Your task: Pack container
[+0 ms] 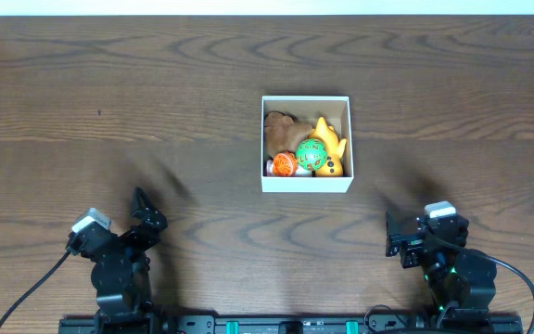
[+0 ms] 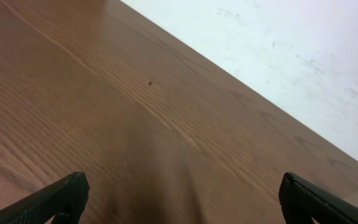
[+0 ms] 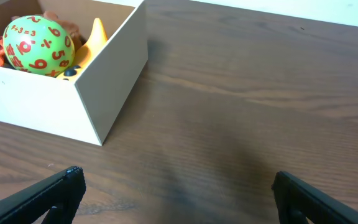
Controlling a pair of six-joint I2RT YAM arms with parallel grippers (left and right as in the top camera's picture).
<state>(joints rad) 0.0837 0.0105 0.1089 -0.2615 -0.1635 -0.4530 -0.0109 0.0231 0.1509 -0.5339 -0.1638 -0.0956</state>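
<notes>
The container (image 1: 305, 182), a small square white-walled box, sits at the table's middle. Inside lie a green ball with red numbers (image 1: 311, 154), an orange toy (image 1: 284, 164), a yellow toy (image 1: 329, 148) and a brown toy (image 1: 279, 125). The right wrist view shows the container (image 3: 98, 87) at upper left with the green ball (image 3: 38, 45) in it. My left gripper (image 1: 141, 206) is open and empty near the front left edge; its fingers (image 2: 182, 196) show only bare table between them. My right gripper (image 1: 395, 237) is open and empty near the front right, its fingers (image 3: 176, 193) apart over bare wood.
The dark wood table (image 1: 109, 111) spreads around the container. A white wall or floor strip (image 2: 291, 50) lies beyond the table's far edge. Black cables (image 1: 26, 288) run from the arm bases at the front edge.
</notes>
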